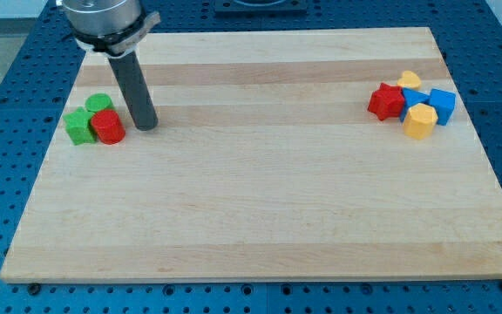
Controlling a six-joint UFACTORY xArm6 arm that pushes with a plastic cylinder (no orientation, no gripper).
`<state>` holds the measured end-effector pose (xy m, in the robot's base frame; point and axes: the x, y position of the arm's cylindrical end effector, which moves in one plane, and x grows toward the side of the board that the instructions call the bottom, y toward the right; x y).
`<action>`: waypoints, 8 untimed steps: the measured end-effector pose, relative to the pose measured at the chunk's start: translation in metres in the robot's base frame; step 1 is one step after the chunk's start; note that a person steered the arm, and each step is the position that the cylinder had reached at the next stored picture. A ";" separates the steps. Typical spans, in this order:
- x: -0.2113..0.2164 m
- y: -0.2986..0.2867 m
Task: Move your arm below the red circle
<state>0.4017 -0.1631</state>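
1. The arm enters from the upper left of the frame, where its grey round mount (105,19) is cut off by the top edge.
2. From that mount a straight dark rod (134,87) runs down, leaning slightly toward the view's right as it descends.
3. My tip (146,127) rests on the wooden board (260,209) in the upper left part of the frame. There are no fingers on this arm, only the rod, so nothing is open, closed or gripped.
4. The red circle (107,127) sits just to the view's left of my tip, at about the same height in the frame, with a narrow gap between them; I cannot tell whether they touch.
5. My tip is therefore beside the red circle, on its right in the view, not below it.
6. A green circle (99,104) lies just above the red circle, touching or nearly touching it.
7. A green block (79,127) of star-like shape sits against the red circle's left side.
8. At the upper right of the frame, well apart from my tip, is a second cluster: a red star-like block (386,100), a yellow heart-like block (410,80), two blue blocks, a triangle and a cube, and a yellow block (419,122) of roughly hexagonal shape, all packed together.
9. The board lies on a blue perforated table (7,96).
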 end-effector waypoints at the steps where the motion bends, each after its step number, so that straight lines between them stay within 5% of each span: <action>1: -0.011 0.003; 3: 0.008 0.033; 5: 0.091 0.028; 8: 0.086 -0.050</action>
